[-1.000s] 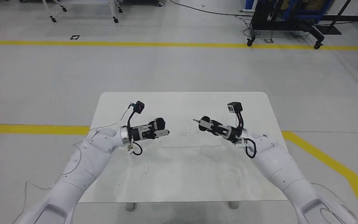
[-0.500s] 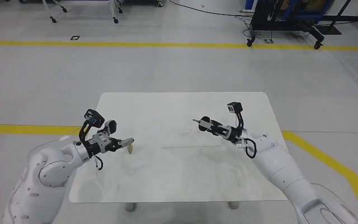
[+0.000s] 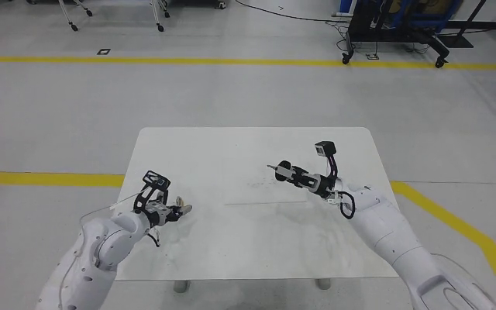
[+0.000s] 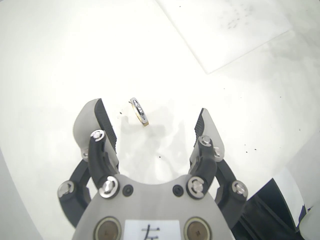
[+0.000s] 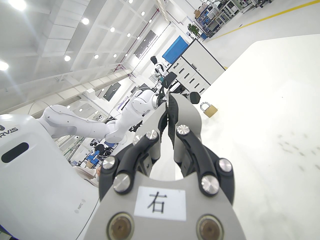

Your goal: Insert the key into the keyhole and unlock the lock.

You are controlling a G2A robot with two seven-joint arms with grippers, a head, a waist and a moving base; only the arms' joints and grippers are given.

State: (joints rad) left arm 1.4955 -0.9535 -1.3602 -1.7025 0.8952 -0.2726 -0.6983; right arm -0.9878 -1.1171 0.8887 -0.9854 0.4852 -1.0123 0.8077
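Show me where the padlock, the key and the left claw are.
padlock (image 5: 210, 110): right wrist view, on its brass body.
key (image 3: 270, 167): top view, on its protruding metal tip.
left claw (image 4: 151, 108): left wrist view, midway between its open fingertips.

I see my left gripper (image 4: 152, 126) spread wide over the worktop (image 4: 62, 51). A small metal piece, probably the lock (image 4: 139, 111) seen edge-on, lies between its fingers (image 4: 87, 123), touching neither.
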